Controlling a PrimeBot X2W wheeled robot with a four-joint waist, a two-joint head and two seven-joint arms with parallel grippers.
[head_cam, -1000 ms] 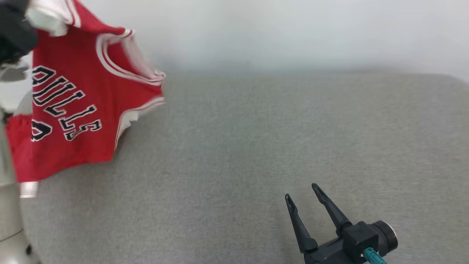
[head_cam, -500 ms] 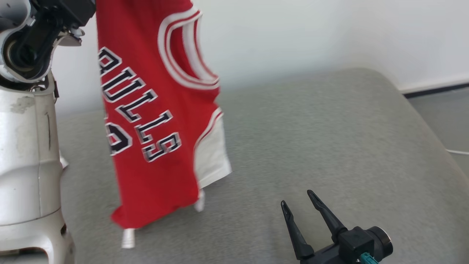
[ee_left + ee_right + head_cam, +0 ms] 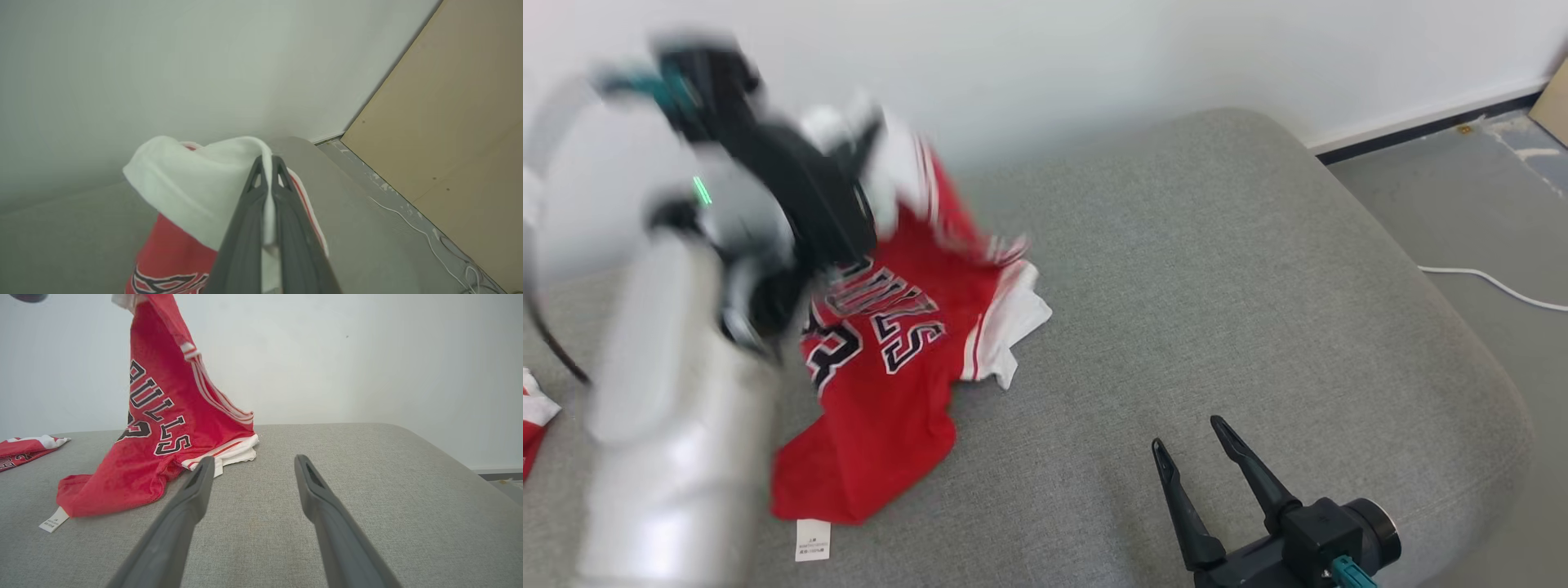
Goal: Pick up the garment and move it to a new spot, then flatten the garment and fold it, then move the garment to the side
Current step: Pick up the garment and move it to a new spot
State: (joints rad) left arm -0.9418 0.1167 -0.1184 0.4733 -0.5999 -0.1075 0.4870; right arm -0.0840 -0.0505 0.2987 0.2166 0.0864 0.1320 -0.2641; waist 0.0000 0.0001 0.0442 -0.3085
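Clamping the garment (image 3: 163, 416), left gripper (image 3: 268, 162), head view blurred, its tips seemingly cloth-hidden there; right gripper (image 3: 254, 459) spread apart

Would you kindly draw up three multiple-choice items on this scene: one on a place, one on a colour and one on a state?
1. Where does the lower part of the jersey lie?
A. on the grey cushion
B. on the floor
C. on a wooden table

2. What colour is the jersey's main fabric?
A. blue
B. red
C. green

3. What state is the right gripper in?
A. open, holding nothing
B. shut on the jersey
C. shut on a cable

Answers:
1 A: the hem is spread on the cushion while the top is held up.
2 B: the cloth is red with white trim.
3 A: its fingers stand apart over bare cushion.
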